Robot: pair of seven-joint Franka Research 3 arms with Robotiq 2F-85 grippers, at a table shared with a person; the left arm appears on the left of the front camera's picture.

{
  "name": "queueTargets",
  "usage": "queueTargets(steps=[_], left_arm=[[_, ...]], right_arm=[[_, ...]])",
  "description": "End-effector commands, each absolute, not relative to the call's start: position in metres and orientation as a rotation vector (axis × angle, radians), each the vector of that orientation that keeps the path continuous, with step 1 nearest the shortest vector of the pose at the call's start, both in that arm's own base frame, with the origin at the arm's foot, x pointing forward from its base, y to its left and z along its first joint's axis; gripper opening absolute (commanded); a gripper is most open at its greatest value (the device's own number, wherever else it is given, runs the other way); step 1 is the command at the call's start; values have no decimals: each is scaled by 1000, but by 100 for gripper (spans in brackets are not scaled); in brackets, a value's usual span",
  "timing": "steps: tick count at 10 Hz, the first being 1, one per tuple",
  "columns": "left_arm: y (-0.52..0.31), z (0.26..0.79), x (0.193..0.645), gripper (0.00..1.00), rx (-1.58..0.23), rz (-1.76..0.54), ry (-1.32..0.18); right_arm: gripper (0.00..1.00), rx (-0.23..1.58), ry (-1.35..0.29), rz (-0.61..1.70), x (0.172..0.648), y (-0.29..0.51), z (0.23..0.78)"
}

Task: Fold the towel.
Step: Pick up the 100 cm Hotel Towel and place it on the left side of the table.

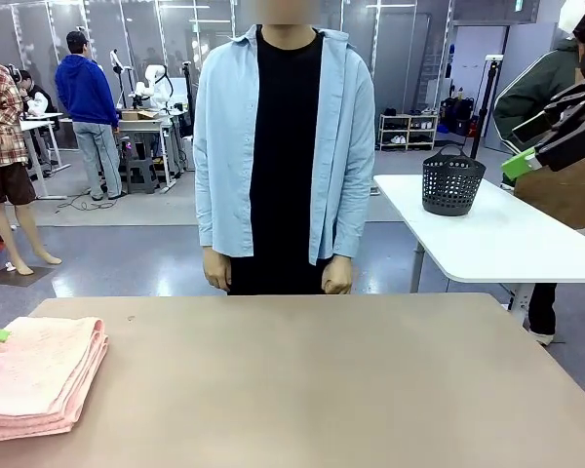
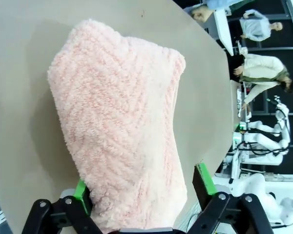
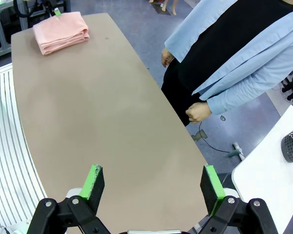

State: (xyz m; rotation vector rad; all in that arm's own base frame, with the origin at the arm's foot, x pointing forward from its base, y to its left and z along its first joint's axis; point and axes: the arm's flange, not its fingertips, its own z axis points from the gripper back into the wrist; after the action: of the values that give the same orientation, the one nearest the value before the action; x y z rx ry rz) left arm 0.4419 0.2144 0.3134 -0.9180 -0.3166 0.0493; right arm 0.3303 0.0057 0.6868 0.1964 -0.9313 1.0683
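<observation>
Folded salmon-pink terry towel (image 2: 122, 131), herringbone weave, lies in a thick rectangular stack on the smooth tan bench (image 1: 322, 380); left hand (image 2: 144, 187) spread astride it, right hand (image 3: 154, 187) spread, empty.

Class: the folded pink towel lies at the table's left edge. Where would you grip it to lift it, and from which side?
Probably the towel's thick folded edge facing the table's middle, approached from that side: the layers there stack into one rounded bundle, so open jaws could pinch them all.
</observation>
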Motion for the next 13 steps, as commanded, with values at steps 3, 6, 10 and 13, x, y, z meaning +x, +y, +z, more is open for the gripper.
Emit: queueTargets(steps=[3, 6, 10, 13], left_arm=[[213, 350, 420, 100, -802, 31, -301], [205, 384, 420, 100, -506, 74, -230], [172, 450, 431, 100, -240, 55, -221], [105, 491, 416, 100, -138, -120, -312]], right_arm=[[100, 188, -926, 1058, 330, 7, 688], [100, 188, -926, 1058, 330, 7, 688], [100, 188, -926, 1058, 330, 7, 688], [100, 188, -926, 1058, 330, 7, 688]])
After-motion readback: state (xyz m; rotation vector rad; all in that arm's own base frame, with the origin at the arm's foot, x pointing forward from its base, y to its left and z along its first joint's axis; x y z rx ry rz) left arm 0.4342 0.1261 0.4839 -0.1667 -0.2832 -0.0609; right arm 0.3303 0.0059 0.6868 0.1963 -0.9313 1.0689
